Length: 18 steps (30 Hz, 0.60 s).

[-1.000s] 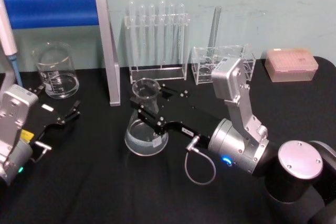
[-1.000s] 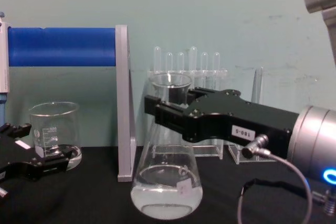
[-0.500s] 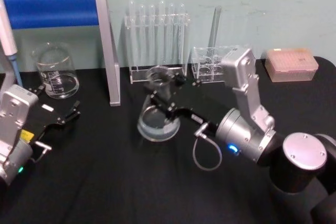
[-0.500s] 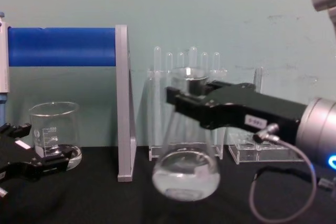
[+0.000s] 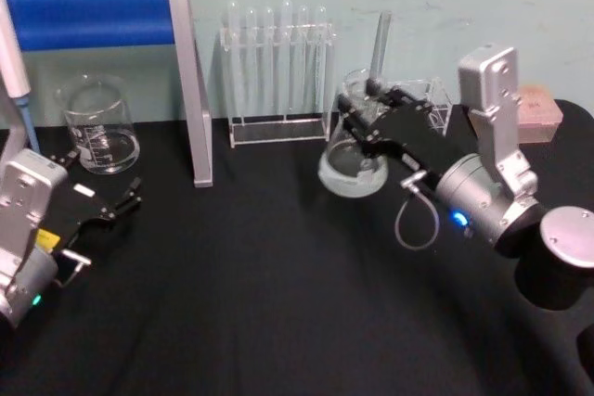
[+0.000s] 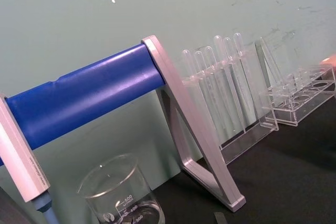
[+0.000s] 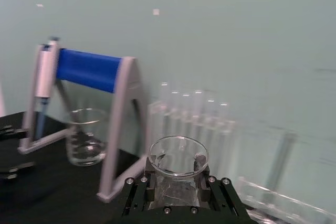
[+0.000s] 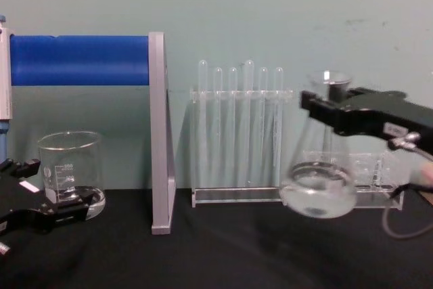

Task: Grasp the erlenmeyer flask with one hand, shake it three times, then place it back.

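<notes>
The erlenmeyer flask point(image 5: 352, 170) is held off the black surface point(image 5: 251, 303), right of centre in the head view, just in front of the small clear rack point(image 5: 436, 99). Its neck is pinched by the right tool point(image 5: 358, 114), and a little clear liquid is seen in its base. The left tool point(image 5: 104, 175) is parked at the lower left, fingers spread, near the beaker point(image 5: 97, 125).

One erlenmeyer flask point(image 8: 318, 194), one beaker point(image 8: 70, 167), seven test tubes point(image 8: 233, 120); two clear racks point(image 8: 237, 196), one blue-barred stand point(image 8: 81, 60)
</notes>
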Each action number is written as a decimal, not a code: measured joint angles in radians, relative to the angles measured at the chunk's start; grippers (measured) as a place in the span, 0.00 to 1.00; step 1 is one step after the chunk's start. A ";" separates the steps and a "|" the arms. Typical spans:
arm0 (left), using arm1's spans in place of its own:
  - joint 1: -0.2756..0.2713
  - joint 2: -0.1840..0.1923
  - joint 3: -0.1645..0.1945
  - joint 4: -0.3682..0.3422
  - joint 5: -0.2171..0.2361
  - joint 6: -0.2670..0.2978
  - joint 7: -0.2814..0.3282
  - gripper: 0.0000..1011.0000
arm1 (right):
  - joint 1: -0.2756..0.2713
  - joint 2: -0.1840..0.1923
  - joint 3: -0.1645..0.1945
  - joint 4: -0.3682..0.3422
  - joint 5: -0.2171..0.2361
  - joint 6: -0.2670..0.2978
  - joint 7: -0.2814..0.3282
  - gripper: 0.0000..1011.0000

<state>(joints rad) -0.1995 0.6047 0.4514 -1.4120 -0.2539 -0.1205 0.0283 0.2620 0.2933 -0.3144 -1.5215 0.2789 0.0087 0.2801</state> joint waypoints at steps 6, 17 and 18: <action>0.000 0.000 0.000 0.000 0.000 0.000 0.000 0.99 | 0.007 -0.006 0.043 0.023 -0.016 -0.002 -0.025 0.45; 0.000 0.000 0.000 0.000 0.000 0.000 0.000 0.99 | 0.010 -0.015 0.091 0.048 -0.039 -0.001 -0.042 0.45; 0.000 0.000 0.000 0.000 0.000 0.000 0.000 0.99 | 0.009 -0.017 0.095 0.048 -0.041 0.000 -0.043 0.45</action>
<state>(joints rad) -0.1995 0.6047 0.4514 -1.4120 -0.2539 -0.1205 0.0283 0.2711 0.2763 -0.2191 -1.4733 0.2377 0.0082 0.2374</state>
